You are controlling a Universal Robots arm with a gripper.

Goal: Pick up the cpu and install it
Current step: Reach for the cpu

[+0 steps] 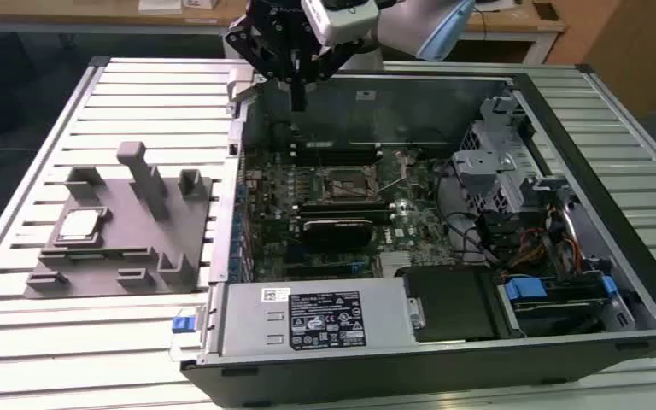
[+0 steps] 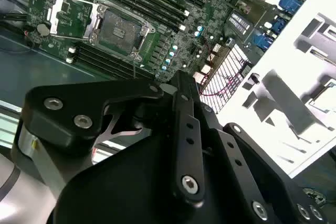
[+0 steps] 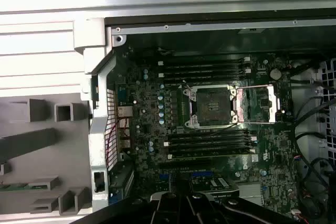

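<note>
On a grey moulded holder (image 1: 134, 256), at the exterior view's left, the cpu (image 1: 81, 225) lies flat in a shallow recess with its silver top facing up. The holder rests on a slatted metal worktop (image 1: 32, 128), just beside the left wall of an open computer case (image 1: 419, 359).

The tool (image 1: 297, 104) is well apart from the cpu. It hangs above the far left corner of the case, near the far wall, pointing straight down. Its fingers appear drawn together into one narrow dark bar with nothing between them, though the angle makes this hard to confirm.

Inside the case, the green board carries the square socket (image 1: 345, 182), which lies between the tool and the near side of the case. In both wrist views the socket (image 3: 211, 106) (image 2: 118, 27) is uncovered, its metal frame (image 3: 260, 103) swung open and lying beside it. Dark memory slots (image 3: 205, 69) run along both of its long sides. A black block (image 1: 337, 229) sits just on the near side of the socket, and a grey power supply box (image 1: 305, 316) fills the near left corner of the case.
</note>
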